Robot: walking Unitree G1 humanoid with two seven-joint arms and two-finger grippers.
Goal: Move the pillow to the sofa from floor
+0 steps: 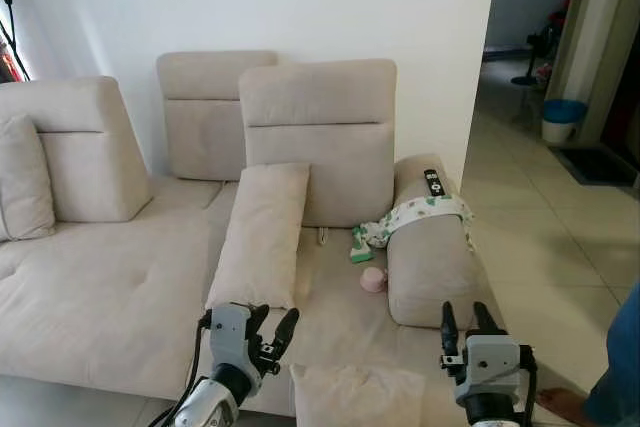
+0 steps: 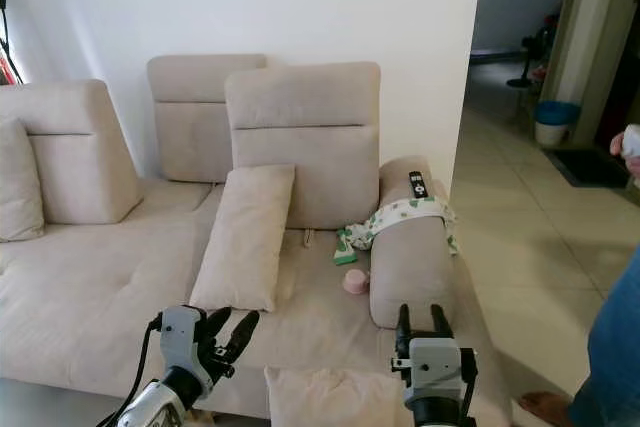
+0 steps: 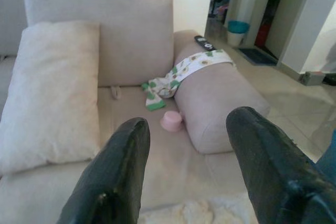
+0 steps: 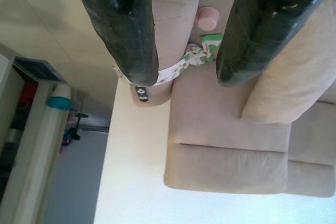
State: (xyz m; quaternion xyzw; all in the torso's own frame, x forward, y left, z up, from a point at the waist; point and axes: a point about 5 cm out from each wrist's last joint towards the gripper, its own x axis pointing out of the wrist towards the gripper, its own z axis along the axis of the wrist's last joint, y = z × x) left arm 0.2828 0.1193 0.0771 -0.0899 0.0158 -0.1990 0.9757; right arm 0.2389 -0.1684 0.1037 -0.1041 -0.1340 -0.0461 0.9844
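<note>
At the front edge of the beige fabric sofa (image 1: 110,287): cream square pillow (image 1: 357,394), between left gripper (image 1: 271,332) and right gripper (image 1: 474,323), both splayed, ungrasped; pickup apparently still to come, reaching down next.

Pillow (image 1: 358,394) cut off by bottom edge; person's foot (image 1: 566,406) & clothing partly out of frame.

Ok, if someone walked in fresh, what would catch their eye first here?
Probably the big beige fabric sofa, with a long cream pillow leaning against its backrest. Next, the green-and-white patterned cloth draped over the armrest, beside a small pink cup. Both black-fingered grippers, left gripper and right gripper, are raised open, flanking a fluffy cream cushion.
</note>
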